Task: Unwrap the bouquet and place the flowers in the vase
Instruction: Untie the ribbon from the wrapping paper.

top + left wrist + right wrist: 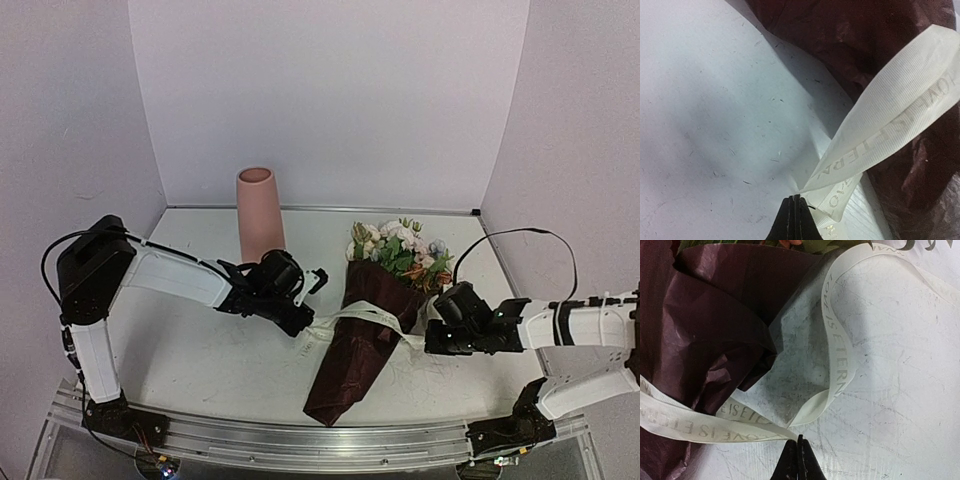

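The bouquet (360,340) lies on the table, its flowers (400,250) pointing to the far right and its dark red wrapping paper (865,35) tapering toward the front. A cream ribbon (365,312) crosses the wrap and stretches out to both sides. My left gripper (305,335) is shut on the ribbon's left end (840,185), low by the table. My right gripper (428,335) is shut on the ribbon's right part (740,432), where a loop (840,340) curls back toward the paper (705,330). The salmon-pink vase (260,215) stands upright behind the left arm.
White walls close off the back and both sides. A metal rail (300,440) runs along the near edge. A black cable (520,235) arcs above the right arm.
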`<state>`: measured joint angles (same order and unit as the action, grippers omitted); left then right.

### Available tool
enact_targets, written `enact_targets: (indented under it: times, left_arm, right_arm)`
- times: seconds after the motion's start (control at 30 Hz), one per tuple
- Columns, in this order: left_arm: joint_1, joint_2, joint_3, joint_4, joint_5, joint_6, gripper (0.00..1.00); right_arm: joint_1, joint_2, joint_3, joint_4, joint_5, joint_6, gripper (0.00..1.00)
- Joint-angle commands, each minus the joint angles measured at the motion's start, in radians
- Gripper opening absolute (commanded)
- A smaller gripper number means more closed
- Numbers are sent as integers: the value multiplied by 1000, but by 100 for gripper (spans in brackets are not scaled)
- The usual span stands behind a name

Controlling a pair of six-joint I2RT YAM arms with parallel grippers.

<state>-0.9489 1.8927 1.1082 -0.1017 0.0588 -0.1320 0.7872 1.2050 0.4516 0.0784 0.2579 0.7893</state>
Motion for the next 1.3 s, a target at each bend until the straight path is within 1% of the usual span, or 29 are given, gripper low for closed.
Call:
enact_targets:
  times: [0.0,0.1,0.2,0.27,0.33,0.4,0.5,0.57,0.7,0.8,1.0,1.07,1.27]
  left_arm:
    - [-2,-88,-36,77,107,-18,0]
    - [-3,-89,-46,94,146,-35,2]
    - [-2,-105,-61,97,127,-53,8]
    - [-3,-126,-78,97,25,-70,19]
    - [-14,-158,-96,97,-99,-79,26]
    - [-20,-187,-109,98,-128,-62,32]
    - [-24,-211,-107,97,-94,-10,39]
    - [-30,-214,-89,127,-46,30,42]
    - [-37,-192,-27,135,38,102,43]
    - [-39,-148,29,134,112,130,43]
    - [-53,-78,102,134,211,172,45]
    - [-58,-65,116,134,238,184,46]
    - [-65,-27,159,125,360,214,40]
  right_arm:
    - [4,53,55,-49,59,-8,3]
    - [3,115,121,-27,40,-53,2]
    - [3,165,165,7,30,-79,2]
    - [3,193,193,10,31,-88,3]
    - [4,197,208,5,32,-96,6]
    - [3,159,190,3,38,-97,12]
    - [5,64,139,27,8,-153,31]
    - [5,2,102,59,-59,-220,39]
    - [5,-102,76,68,-154,-287,43]
    - [5,-147,68,69,-206,-312,45]
    - [6,-178,58,76,-250,-319,57]
    - [5,-195,42,96,-283,-326,56]
    - [6,-154,36,145,-436,-365,44]
